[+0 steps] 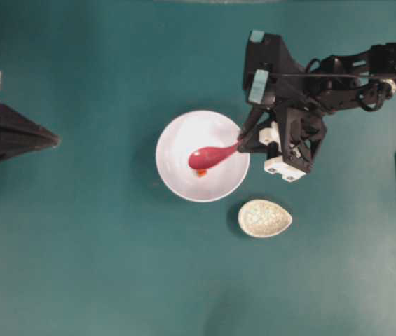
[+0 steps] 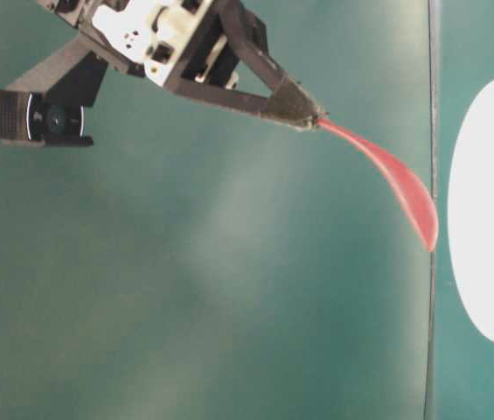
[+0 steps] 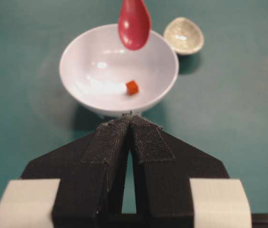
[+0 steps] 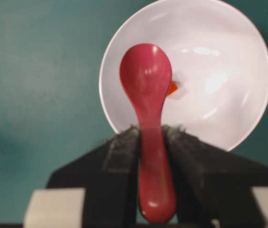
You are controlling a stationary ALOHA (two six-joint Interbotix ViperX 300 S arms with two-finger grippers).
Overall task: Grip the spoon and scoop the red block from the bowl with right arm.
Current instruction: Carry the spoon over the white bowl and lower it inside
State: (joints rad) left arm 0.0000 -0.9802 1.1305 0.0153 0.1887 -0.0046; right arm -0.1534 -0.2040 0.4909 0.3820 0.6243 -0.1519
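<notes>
My right gripper (image 4: 150, 130) is shut on the handle of the magenta-pink spoon (image 4: 145, 80). The spoon (image 1: 208, 156) reaches out over the white bowl (image 1: 176, 140), its scoop held above the inside. A tiny red block (image 3: 132, 87) lies on the bowl's floor (image 3: 96, 66); in the right wrist view the red block (image 4: 172, 88) peeks out just right of the scoop. In the table-level view the spoon (image 2: 395, 179) slopes down from the gripper tips (image 2: 315, 116). My left gripper (image 3: 130, 118) is shut and empty, and sits at the far left of the table (image 1: 50, 140), pointing at the bowl.
A speckled off-white egg-shaped dish (image 1: 264, 218) lies on the teal tabletop just below and right of the bowl. The right arm's body (image 1: 303, 105) hangs over the table to the bowl's right.
</notes>
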